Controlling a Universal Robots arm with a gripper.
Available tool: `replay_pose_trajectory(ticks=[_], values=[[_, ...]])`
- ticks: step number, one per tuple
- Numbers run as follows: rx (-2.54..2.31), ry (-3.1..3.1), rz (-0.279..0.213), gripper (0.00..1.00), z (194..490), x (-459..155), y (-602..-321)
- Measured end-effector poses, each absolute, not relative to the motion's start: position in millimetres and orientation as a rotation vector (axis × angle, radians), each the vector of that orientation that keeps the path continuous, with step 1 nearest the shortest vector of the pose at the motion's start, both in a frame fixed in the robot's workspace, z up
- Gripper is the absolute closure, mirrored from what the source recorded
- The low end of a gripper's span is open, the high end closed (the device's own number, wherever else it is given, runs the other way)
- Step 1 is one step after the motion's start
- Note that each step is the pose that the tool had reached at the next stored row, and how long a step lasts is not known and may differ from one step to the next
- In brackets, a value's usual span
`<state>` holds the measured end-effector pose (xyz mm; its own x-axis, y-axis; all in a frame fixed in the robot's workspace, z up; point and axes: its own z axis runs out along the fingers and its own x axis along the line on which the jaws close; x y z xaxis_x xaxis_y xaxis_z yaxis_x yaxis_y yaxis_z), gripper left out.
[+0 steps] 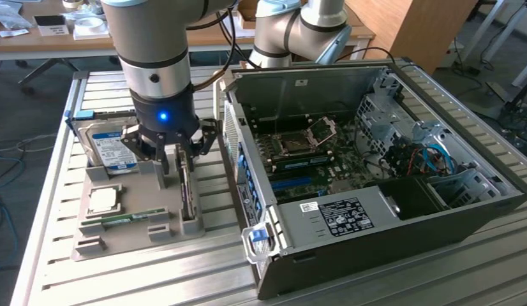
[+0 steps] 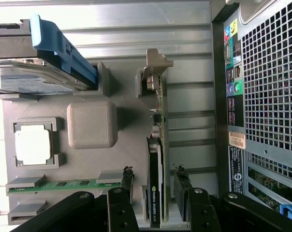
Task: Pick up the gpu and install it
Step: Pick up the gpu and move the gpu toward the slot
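The gpu [image 2: 158, 111] stands on edge in a slot of the grey holder [image 2: 90, 124], its silvery bracket at one end and its black cooler facing the holder's middle. My gripper [image 2: 154, 187] is lowered over it, and its fingertips [image 2: 127, 180] straddle the card's cooler end with a small gap on each side, so it is open. In the exterior view the gripper [image 1: 180, 162] hangs low over the gpu [image 1: 189, 199], on the side of the holder [image 1: 127, 241] nearest the computer case.
The open computer case [image 1: 374, 159] lies at the exterior view's right, its motherboard [image 1: 306, 159] exposed. In the holder sit a hard drive [image 1: 110, 145], a CPU [image 1: 103, 199] and a RAM stick [image 1: 127, 220]. A second arm [image 1: 298, 32] stands behind the case.
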<state>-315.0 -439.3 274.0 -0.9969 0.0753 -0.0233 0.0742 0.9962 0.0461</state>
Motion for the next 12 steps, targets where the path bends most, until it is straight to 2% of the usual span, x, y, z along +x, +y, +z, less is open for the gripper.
replay_pose_trajectory(ticks=[12], values=[[0.117,3.114,0.071,0.53,272.9,-315.0,-439.3]])
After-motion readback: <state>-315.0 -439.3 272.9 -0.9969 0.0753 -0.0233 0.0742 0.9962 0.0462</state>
